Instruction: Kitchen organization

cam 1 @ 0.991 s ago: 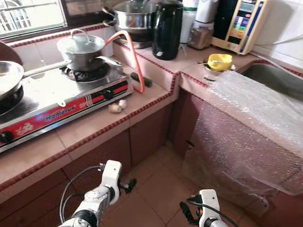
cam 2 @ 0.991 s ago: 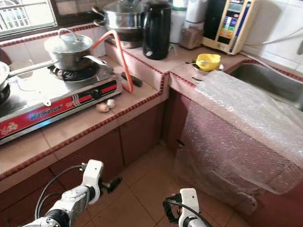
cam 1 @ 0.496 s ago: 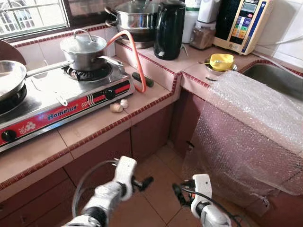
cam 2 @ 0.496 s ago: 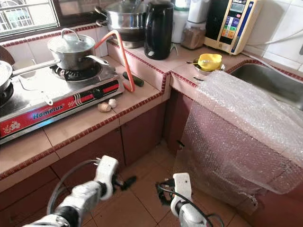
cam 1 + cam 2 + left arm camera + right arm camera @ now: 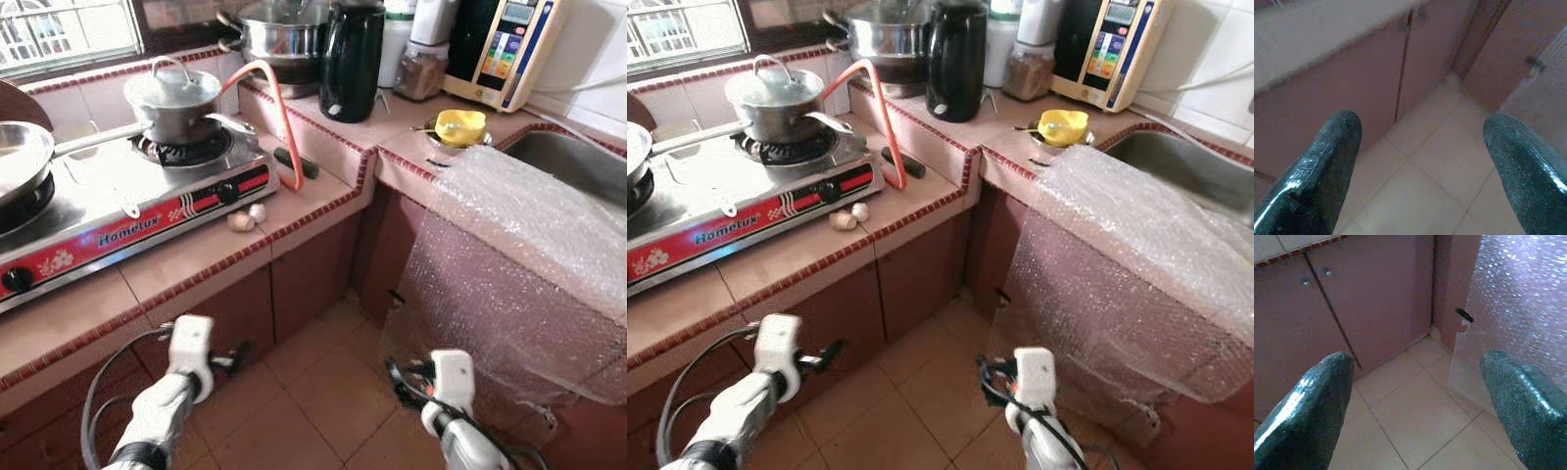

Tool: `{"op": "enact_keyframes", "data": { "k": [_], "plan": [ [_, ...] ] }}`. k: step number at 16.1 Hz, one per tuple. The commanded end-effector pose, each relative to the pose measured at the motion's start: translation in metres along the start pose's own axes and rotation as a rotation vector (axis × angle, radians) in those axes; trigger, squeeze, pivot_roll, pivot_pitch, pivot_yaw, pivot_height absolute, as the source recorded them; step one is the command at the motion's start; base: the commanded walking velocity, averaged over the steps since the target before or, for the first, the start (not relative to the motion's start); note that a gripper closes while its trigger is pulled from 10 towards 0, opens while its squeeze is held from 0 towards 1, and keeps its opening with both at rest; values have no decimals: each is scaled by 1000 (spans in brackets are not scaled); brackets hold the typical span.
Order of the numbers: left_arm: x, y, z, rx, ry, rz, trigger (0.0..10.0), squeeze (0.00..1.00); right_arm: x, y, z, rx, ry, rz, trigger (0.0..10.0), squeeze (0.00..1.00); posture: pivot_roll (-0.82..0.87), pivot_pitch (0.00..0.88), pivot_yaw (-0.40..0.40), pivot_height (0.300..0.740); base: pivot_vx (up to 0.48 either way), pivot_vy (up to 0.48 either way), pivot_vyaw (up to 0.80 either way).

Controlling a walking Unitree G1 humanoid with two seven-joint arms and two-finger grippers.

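Note:
Both arms are held low over the tiled floor in front of the pink counter cupboards (image 5: 309,274). My left gripper (image 5: 235,356) points at the cupboard under the red gas stove (image 5: 127,211); its fingers (image 5: 1337,142) stand wide apart with nothing between them. My right gripper (image 5: 402,378) hangs beside the bubble wrap (image 5: 509,255) draped over the counter front, open and empty too (image 5: 1415,360). On the stove sit a lidded pot (image 5: 176,98) and a frying pan (image 5: 15,162). Two garlic bulbs (image 5: 245,217) lie on the counter edge.
An orange hose (image 5: 279,108) runs behind the stove. A steel pot (image 5: 284,29), a black kettle (image 5: 351,61), a water purifier (image 5: 505,49) and a yellow bowl (image 5: 460,125) stand on the raised counter. The sink (image 5: 578,162) lies at the right.
My left arm has swung left, toward the cupboard under the stove. My right arm has shifted right, closer to the bubble wrap. Both stay open.

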State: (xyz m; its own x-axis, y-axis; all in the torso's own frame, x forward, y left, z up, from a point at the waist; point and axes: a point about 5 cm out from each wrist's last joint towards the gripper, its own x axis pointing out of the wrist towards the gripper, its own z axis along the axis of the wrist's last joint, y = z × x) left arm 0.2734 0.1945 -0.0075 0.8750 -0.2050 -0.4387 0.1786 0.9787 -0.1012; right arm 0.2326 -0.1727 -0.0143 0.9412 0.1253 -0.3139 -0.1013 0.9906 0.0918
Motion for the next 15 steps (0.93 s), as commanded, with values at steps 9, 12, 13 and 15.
{"op": "enact_keyframes", "data": {
  "k": [9,12,13,15],
  "plan": [
    [-39,-7,55,87,-327,-82,10000,0,-44,-2,99,-177,-312,50,10000,0,76,0,-9,740,0,0,0],
    [-70,1,33,92,-254,-69,10000,0,-70,-8,74,-102,-208,-43,10000,0,114,0,-55,740,0,0,0],
    [-85,9,24,141,-232,-58,10000,0,-74,-6,66,-64,-174,-60,10000,0,127,0,-68,740,0,0,0],
    [-99,32,9,127,-195,39,10000,0,-75,2,60,-45,-136,-31,10000,0,154,0,-95,740,0,0,0]
  ]
}}
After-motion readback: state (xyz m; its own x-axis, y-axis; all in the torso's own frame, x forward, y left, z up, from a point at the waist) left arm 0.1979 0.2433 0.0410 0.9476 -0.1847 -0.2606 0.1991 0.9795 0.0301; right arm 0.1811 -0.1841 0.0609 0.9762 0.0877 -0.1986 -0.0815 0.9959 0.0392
